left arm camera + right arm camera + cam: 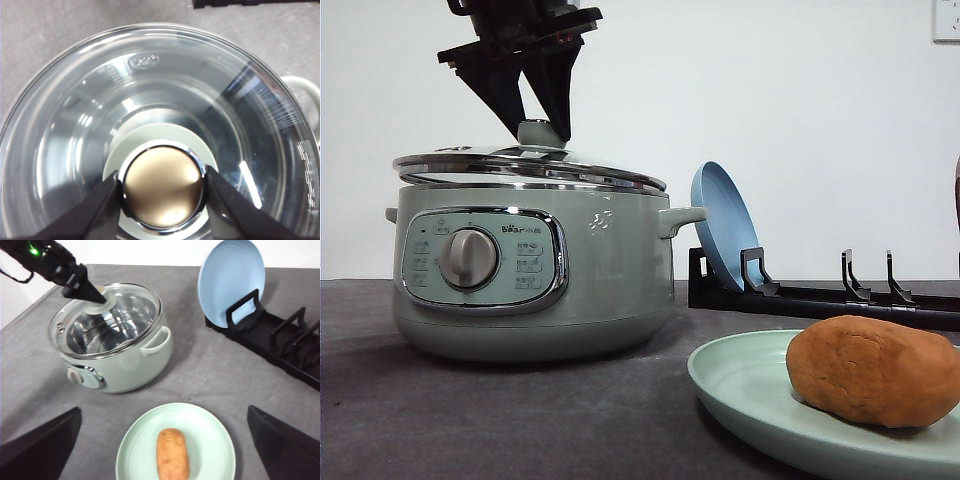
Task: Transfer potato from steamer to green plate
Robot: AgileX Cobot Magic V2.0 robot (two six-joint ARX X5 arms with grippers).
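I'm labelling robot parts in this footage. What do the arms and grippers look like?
The left gripper is matte black, with two flat, wedge-shaped fingers tapering to points under a blocky black crossbar. From the right wrist camera, the left arm is black, with a lit green indicator light and a black cable looping beside it. The right gripper's fingers are matching plain black wedges.

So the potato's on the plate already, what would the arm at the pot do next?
Probably set the lid down, then open and lift away. The potato already lies on the green plate, and the left gripper grips the knob of the lid, which is held tilted just above the steamer's rim.
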